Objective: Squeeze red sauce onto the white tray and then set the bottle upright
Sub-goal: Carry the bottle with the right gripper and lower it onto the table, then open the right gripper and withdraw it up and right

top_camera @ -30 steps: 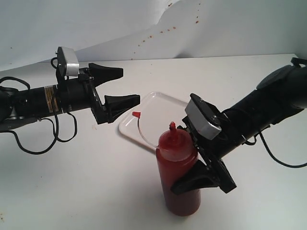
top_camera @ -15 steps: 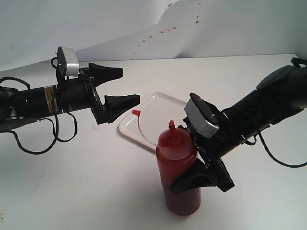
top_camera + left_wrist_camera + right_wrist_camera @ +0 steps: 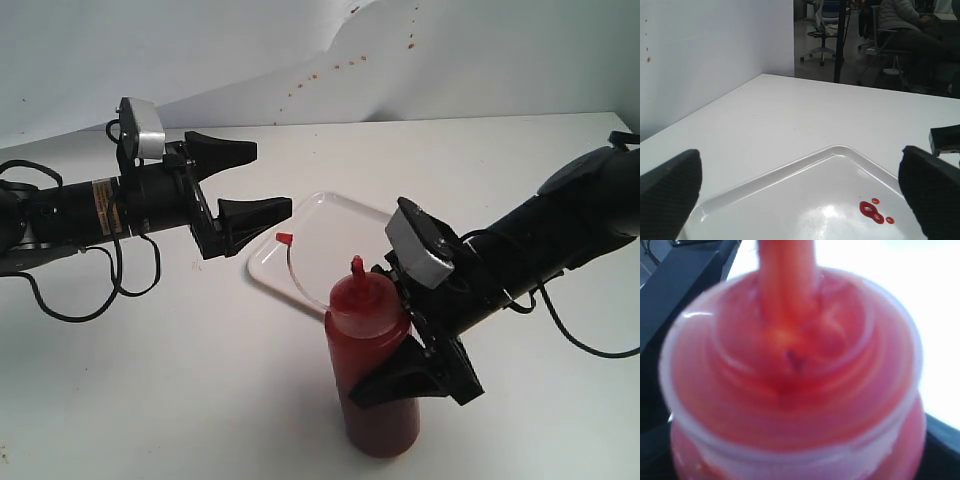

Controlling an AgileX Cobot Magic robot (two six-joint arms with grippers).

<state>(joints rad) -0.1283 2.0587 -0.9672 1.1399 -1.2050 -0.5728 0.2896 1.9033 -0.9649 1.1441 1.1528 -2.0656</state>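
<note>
Exterior: bottle [image 3: 370, 330] upright on desk [image 3: 200, 360], near centre, just in front of white tray [image 3: 268, 265]. Right pincer [image 3: 372, 378] straddles its body, near finger across it. Clamped or slack, can't tell. Left pincer [image 3: 272, 180] wide open, empty, hovering left of tray.
Left wrist: red sauce [image 3: 872, 211] drops on tray.
Right wrist: bottle top, blurred, fills frame.

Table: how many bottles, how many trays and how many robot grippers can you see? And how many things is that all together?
bottle: 1
tray: 1
grippers: 2, the left gripper and the right gripper
total: 4
</note>
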